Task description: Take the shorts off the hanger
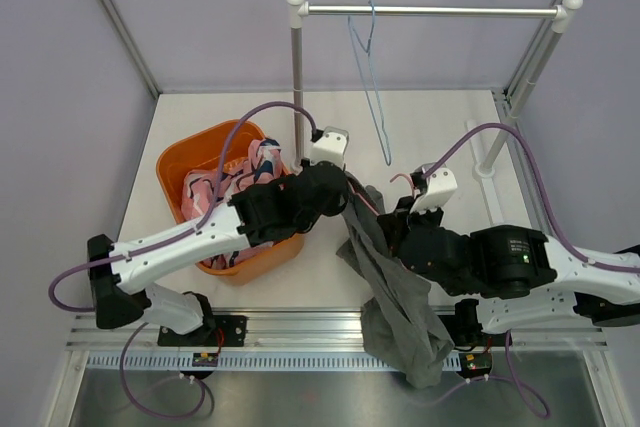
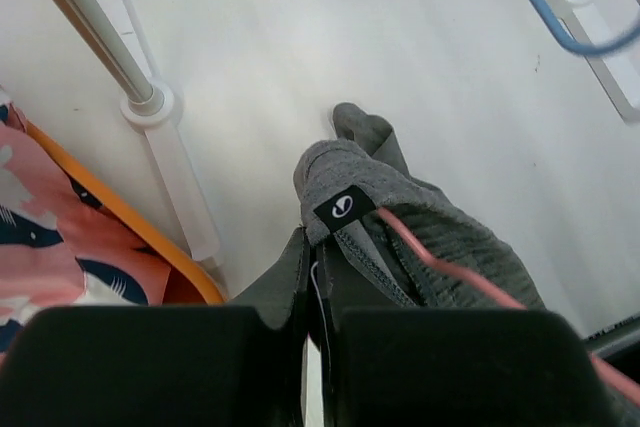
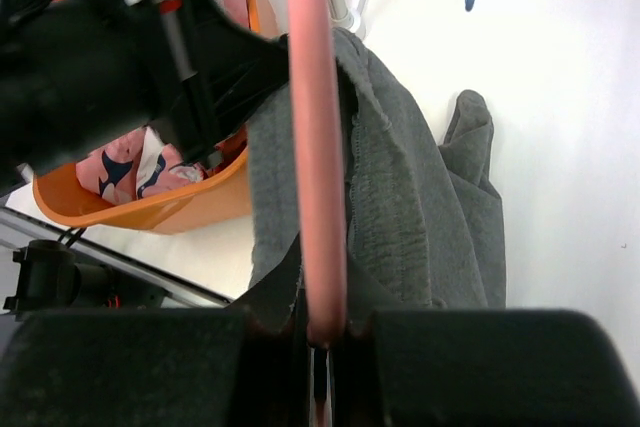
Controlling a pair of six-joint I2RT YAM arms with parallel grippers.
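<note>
Grey shorts hang between my two arms and drape over the table's front edge. A pink hanger runs through their waistband. My left gripper is shut on the waistband by its black label; the shorts and the pink hanger trail off to the right. My right gripper is shut on the pink hanger, whose bar runs straight up between the fingers with the grey shorts beside it.
An orange basket holding pink patterned clothes stands at the left. A garment rack with a top rail stands behind, and an empty blue hanger hangs from it. The rack's base foot is on the table, well below my left gripper.
</note>
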